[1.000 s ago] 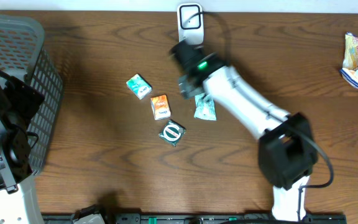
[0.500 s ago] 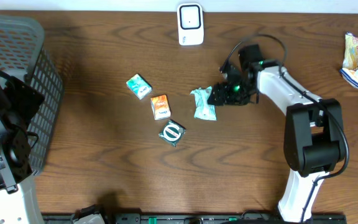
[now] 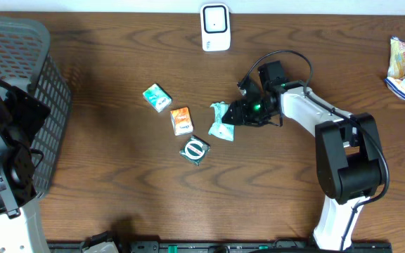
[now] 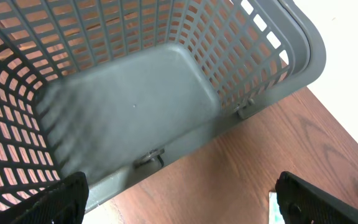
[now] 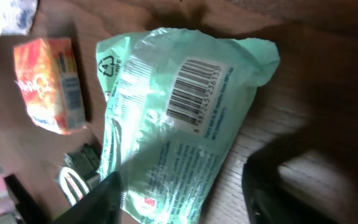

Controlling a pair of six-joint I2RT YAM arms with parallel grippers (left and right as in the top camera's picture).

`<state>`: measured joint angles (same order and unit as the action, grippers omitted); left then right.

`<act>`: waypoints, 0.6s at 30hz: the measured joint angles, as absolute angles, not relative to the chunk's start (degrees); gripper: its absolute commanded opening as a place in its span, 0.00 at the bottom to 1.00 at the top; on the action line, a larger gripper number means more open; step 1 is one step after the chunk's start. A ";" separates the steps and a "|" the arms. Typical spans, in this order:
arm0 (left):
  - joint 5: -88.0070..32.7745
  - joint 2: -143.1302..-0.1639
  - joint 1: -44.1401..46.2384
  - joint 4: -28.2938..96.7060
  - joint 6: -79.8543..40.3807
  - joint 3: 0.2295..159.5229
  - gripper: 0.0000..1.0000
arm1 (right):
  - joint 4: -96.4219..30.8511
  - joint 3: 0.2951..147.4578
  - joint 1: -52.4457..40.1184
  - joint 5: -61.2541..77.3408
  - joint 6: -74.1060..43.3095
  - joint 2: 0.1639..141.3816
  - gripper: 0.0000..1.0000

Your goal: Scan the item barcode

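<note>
**A:** Closest in, the left pincer (image 4: 194, 204) hangs over the basket (image 4: 166, 93) rim. Its fingers are spread wide with nothing between them.

**B:** Moving out across the table (image 3: 118, 197), a dark packet (image 3: 195, 150) with a round emblem lies flat. An orange box (image 3: 181, 120) sits just beyond it.

**A:** And right beside those is the one that matters: the green packet (image 3: 221, 121), lying mid-table on the wood. The right pincer (image 3: 239, 114) is down low at the packet's end on the right arm's side.

**B:** The wrist view has it nicely. The barcode (image 5: 194, 93) is face up, black stripes on a white patch, and the film is a little creased. The fingers (image 5: 104, 199) stand either side of the packet's near end, partway apart.

**A:** Have they got it?

**B:** I can't tell. One finger overlaps the packet's edge and the other sits just beside it. Whether they're actually pinching the film doesn't show.

**A:** Further out, a teal box (image 3: 157, 97) lies near the orange one but not touching it.

**B:** At the far edge stands the white scanner (image 3: 215, 27), well apart from the packet. Off in the far right corner there's a crumpled wrapper (image 3: 404, 62).
</note>
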<state>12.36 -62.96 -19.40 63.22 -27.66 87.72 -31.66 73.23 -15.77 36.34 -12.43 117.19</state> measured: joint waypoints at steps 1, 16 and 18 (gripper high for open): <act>12.36 -62.96 -19.40 63.22 -27.66 87.72 0.95 | -31.27 73.23 -15.79 36.95 -13.19 117.05 0.68; 12.36 -62.96 -19.40 63.22 -27.66 87.72 0.95 | -31.62 72.16 -16.78 39.68 -27.40 117.03 0.61; 12.36 -62.96 -19.40 63.22 -27.66 87.72 0.95 | -30.09 72.01 -18.65 38.41 -29.98 116.97 0.42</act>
<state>12.36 -62.96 -19.40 63.22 -27.66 87.72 -30.09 72.01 -18.65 38.41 -29.98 116.97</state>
